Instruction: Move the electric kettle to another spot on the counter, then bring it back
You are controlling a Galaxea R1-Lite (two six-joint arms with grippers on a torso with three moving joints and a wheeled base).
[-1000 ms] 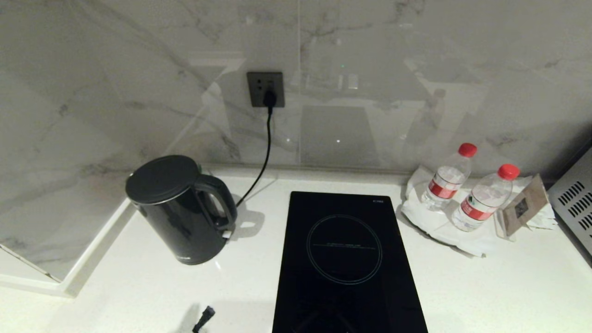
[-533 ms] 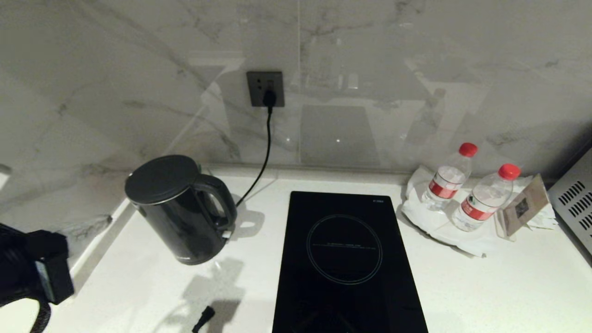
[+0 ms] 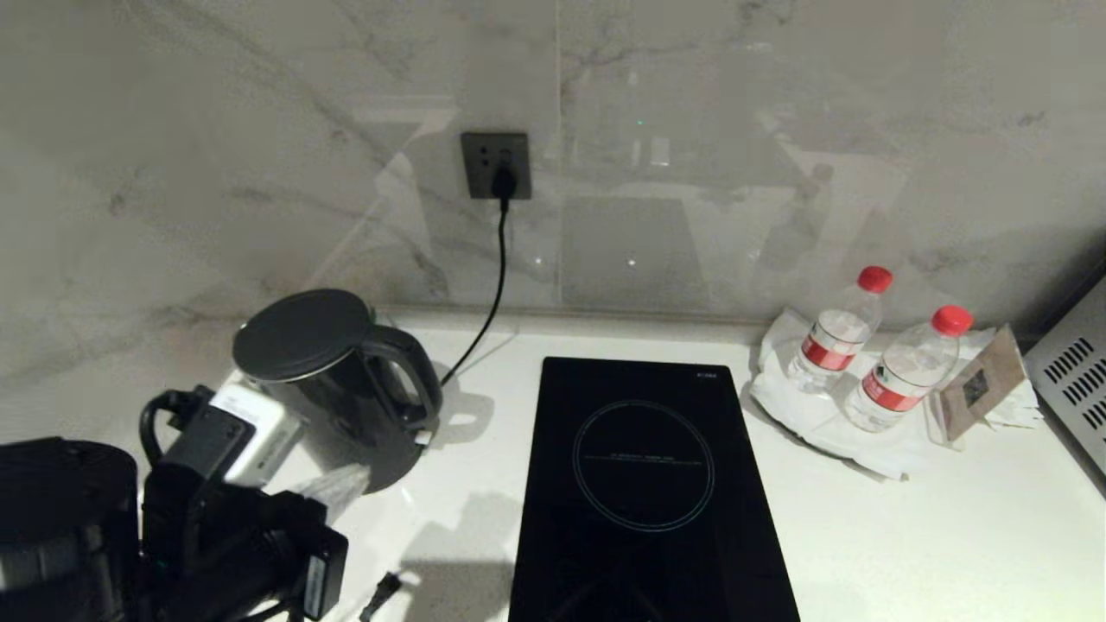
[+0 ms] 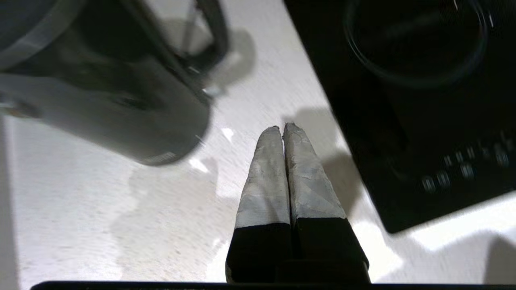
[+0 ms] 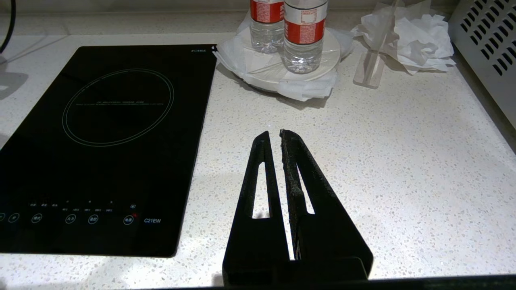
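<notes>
While kettle point(image 3: 333, 389) sits ungrasped at counter's point(image 3: 950, 536) 10 o'clock | left gripper point(image 4: 283, 131) closed, empty | both moves remain

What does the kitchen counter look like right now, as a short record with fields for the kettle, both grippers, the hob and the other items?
kettle: black electric kettle upright at the counter's back left, lid on, handle toward the induction hob
left gripper: shut, empty, over bare counter between kettle and hob
right gripper: shut, empty, above counter right of the hob
cord: black cord plugged into wall socket
other: two red-capped water bottles on a white plate
</notes>
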